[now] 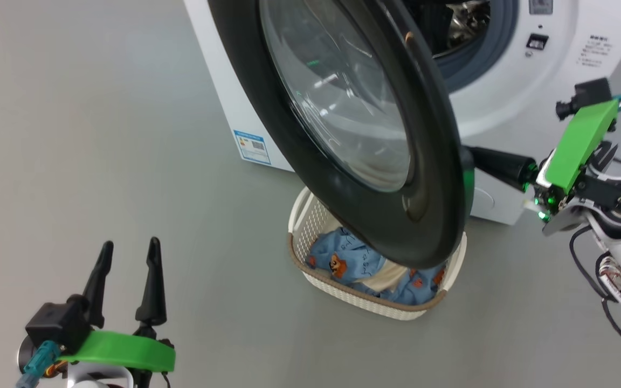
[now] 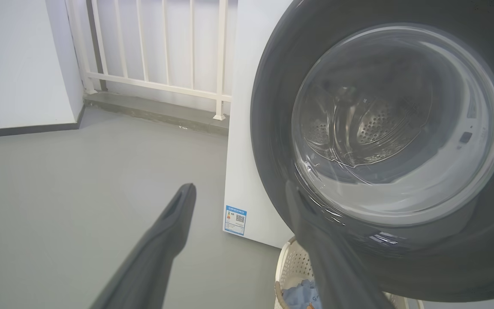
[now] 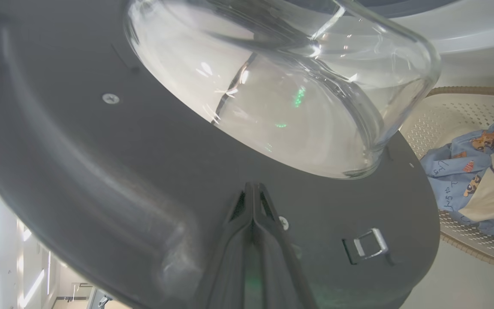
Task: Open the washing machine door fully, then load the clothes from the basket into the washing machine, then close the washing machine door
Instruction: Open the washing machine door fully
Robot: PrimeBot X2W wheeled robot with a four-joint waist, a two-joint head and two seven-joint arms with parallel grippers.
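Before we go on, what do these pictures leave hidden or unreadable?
- Head view: the door covers much of the basket and clothes, so the pieces cannot be counted.
- Head view: the drum is cut off by the top edge and the door.
- Right wrist view: whether the shut right gripper touches the door cannot be told.
- Head view: the label has print too small to read.

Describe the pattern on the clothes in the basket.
The clothes are light blue with small orange-brown cartoon figures; the right wrist view shows this best.

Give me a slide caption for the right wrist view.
Shut right gripper against the inner face of the partly open washing machine door, clothes in the basket beyond.
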